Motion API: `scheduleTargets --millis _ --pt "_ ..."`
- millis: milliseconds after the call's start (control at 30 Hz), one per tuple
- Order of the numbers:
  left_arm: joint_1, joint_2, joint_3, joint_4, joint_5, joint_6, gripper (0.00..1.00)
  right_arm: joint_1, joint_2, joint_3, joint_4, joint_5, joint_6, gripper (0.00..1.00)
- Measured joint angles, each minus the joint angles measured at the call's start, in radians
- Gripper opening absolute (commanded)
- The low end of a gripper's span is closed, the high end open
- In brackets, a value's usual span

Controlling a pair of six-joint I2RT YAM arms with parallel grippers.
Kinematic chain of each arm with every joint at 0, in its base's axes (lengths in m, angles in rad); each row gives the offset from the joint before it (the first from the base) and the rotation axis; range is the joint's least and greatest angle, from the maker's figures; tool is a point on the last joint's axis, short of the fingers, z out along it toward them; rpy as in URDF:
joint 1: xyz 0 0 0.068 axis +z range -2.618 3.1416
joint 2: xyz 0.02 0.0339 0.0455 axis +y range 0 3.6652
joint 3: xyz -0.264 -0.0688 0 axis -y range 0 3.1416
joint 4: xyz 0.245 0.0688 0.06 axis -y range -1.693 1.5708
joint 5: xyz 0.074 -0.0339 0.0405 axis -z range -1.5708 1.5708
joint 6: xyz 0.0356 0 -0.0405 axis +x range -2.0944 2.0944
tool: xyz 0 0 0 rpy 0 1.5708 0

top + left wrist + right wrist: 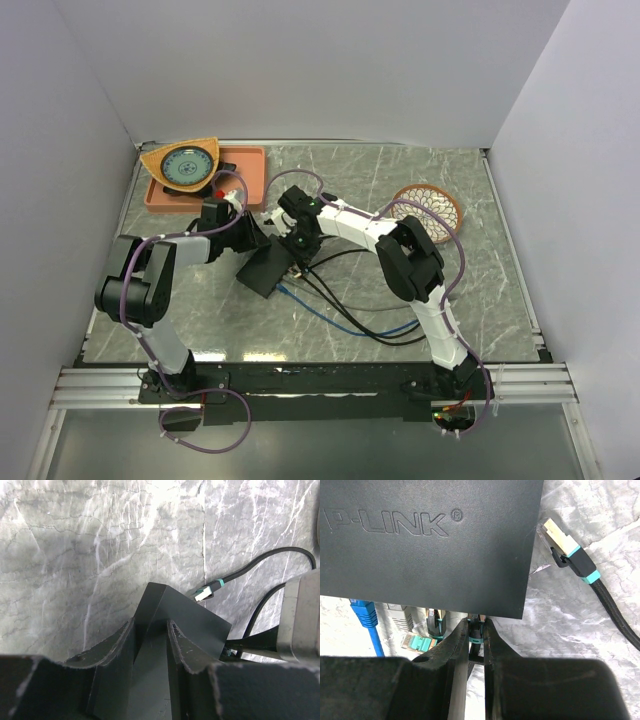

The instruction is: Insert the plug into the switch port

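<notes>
The right gripper [476, 624] is clenched on the plug [475, 636], a small connector with a teal band, pinched between both fingers [455, 645]. Its front end meets the near long edge of the black network switch [430, 545], whose top panel carries the raised letters "P-LINK". The switch port lies along that same edge near the box's right corner, but its opening is hidden under the top panel, so I cannot tell whether the plug is seated. To the left along that edge sit a blue connector [364, 614], a grey connector [400, 614] and another dark one [435, 622], with a green-booted plug [417, 642] lying loose just below them. A spare plug with a teal boot [565, 547] on a braided black cable rests on the marble table [600, 630] just beside the switch's right side, not touching it. The left gripper [150, 630] is clamped on the opposite corner of the switch, one finger on each side. From above, the switch sits near the table's middle between the two grippers, and black and blue cables [340, 310] trail toward the near edge. An orange tray [252, 160] holding a patterned dish [183, 165] stands at the far left, and a woven basket [428, 205] well apart at the right.
</notes>
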Motion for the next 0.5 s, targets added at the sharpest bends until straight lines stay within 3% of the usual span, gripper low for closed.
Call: scheduleTargets --millis 500 --pt "0.000 0.000 -0.026 0.065 -0.017 -0.003 0.34 0.000 0.005 0.010 0.019 0.018 0.029 0.00"
